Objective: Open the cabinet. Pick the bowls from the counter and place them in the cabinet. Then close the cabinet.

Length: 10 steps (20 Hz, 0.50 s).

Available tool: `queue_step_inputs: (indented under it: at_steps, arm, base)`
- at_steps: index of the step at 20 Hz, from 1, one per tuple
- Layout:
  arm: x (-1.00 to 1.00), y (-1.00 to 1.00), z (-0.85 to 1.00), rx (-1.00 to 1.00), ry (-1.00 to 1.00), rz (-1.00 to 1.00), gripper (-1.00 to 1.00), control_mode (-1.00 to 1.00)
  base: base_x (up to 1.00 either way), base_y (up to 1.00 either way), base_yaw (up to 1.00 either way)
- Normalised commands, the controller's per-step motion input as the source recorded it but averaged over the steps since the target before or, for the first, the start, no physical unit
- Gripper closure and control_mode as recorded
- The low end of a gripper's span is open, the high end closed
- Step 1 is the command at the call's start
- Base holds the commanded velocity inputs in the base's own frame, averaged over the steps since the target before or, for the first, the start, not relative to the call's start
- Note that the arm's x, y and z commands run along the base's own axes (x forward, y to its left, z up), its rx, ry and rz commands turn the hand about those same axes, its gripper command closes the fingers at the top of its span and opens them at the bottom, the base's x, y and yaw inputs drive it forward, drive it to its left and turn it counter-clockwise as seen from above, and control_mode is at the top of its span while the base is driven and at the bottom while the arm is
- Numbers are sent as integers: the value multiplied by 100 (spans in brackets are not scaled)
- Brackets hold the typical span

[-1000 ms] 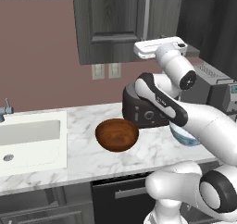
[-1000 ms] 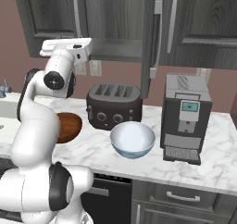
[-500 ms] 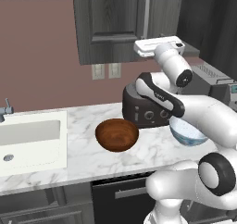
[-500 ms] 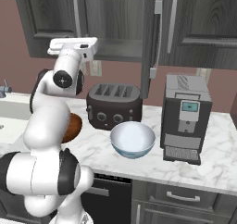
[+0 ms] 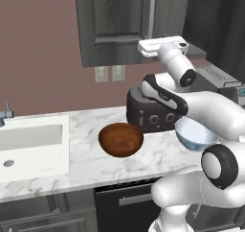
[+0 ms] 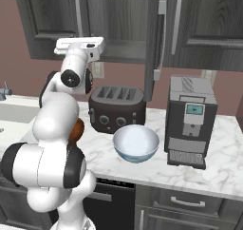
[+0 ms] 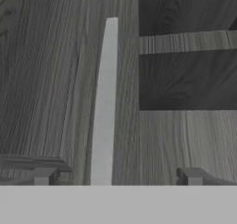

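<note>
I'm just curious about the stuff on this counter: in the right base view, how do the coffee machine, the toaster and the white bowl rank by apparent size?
1. Coffee machine, tallest and bulkiest.
2. Toaster.
3. White bowl, which sits nearer the camera, so its gap to the toaster is unsure.

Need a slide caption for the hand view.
Open fingers straddle the long silver bar handle of the dark grey wood-grain cabinet door.
</note>
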Motion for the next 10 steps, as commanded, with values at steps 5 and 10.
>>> queue_step_inputs:
  at_steps: [5, 10]
  arm:
    - [24, 0, 0, 0, 0, 0, -100, -100]
    - [29, 0, 0, 0, 0, 0, -100, -100]
  base:
    - [0, 0, 0]
    - [0, 0, 0]
